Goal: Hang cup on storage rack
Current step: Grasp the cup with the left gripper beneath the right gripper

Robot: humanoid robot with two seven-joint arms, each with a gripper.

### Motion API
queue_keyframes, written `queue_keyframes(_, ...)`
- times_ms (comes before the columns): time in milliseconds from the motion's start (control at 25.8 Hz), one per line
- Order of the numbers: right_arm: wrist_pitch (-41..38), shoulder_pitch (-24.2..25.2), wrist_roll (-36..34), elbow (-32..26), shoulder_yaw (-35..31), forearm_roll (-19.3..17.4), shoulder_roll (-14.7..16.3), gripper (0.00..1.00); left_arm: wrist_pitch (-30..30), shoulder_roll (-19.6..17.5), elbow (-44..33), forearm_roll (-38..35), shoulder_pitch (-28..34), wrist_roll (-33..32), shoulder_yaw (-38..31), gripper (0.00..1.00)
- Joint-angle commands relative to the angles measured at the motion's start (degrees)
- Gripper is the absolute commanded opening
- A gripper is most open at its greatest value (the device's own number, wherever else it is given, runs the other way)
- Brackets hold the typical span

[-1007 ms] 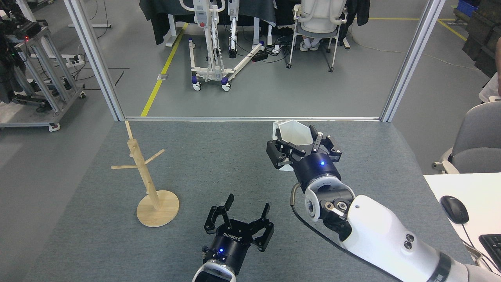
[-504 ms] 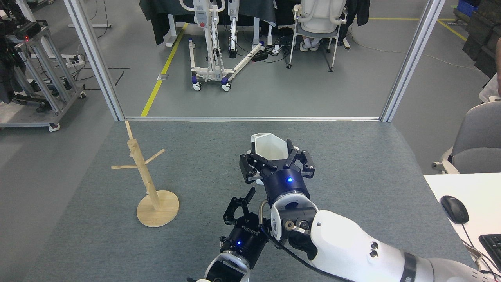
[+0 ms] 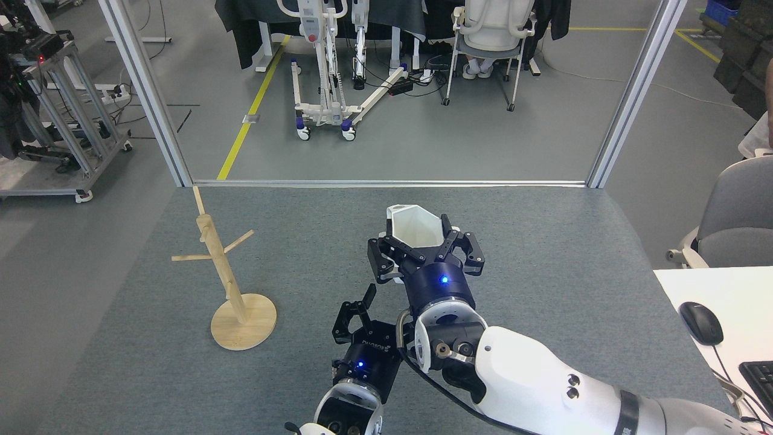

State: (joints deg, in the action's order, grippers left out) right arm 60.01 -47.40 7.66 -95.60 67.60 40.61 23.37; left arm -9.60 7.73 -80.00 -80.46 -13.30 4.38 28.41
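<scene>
Right of the storage rack (image 3: 232, 284), above the middle of the grey carpeted surface (image 3: 543, 254), a white faceted cup (image 3: 415, 226) is held by the robot's right hand (image 3: 423, 251). Black fingers (image 3: 381, 261) are clamped on both sides of the cup, whose hexagonal rim is turned up and away from the camera so that its pale inside is seen. A blue light is lit on the dark wrist behind the hand. The cup is carried well apart from the rack, with no peg near it.

The light wooden rack is stood on its round disc base near the surface's left side, its pole leaning in the view and thin pegs angled out to either side.

Nearer the camera than the cup, and between the rack and the right arm, the left hand (image 3: 362, 308) is seen with its fingers spread apart and nothing between them; part of it is hidden behind the right arm's white casing.

Far to the right of the rack, a white desk corner (image 3: 682, 284) with a black computer mouse (image 3: 700, 322) and a keyboard edge (image 3: 758, 377) is visible.
</scene>
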Motion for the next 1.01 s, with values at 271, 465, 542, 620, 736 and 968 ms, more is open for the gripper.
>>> queue_keyframes(271, 0.0, 0.1, 0.0, 0.2, 0.0, -0.1, -0.6, 0.00, -6.7, 0.1, -3.7, -0.2, -0.6, -4.3, 0.5, 0.98)
queue_keyframes(465, 0.0, 0.4, 0.0, 0.3, 0.0, -0.1, -1.1, 0.00, -7.1, 0.2, -2.4, 0.0, -2.7, -4.9, 0.5, 0.98)
queue_keyframes(542, 0.0, 0.4, 0.0, 0.3, 0.0, -0.1, -1.1, 0.00, -7.1, 0.2, -2.3, 0.0, -3.2, -6.0, 0.5, 0.98)
queue_keyframes(620, 0.0, 0.5, 0.0, 0.3, 0.0, -0.1, -1.2, 0.00, -7.2, 0.3, -1.7, 0.1, -4.0, -6.4, 0.5, 0.98)
queue_keyframes(736, 0.0, 0.6, 0.0, 0.4, 0.0, -0.1, -1.7, 0.00, -7.0, 0.3, 0.4, 0.4, -6.2, -6.6, 0.5, 0.98)
queue_keyframes(968, 0.0, 0.6, 0.0, 0.8, 0.1, -0.1, -1.9, 0.00, -6.7, 0.4, 5.1, 3.6, -11.4, -6.6, 0.5, 0.98)
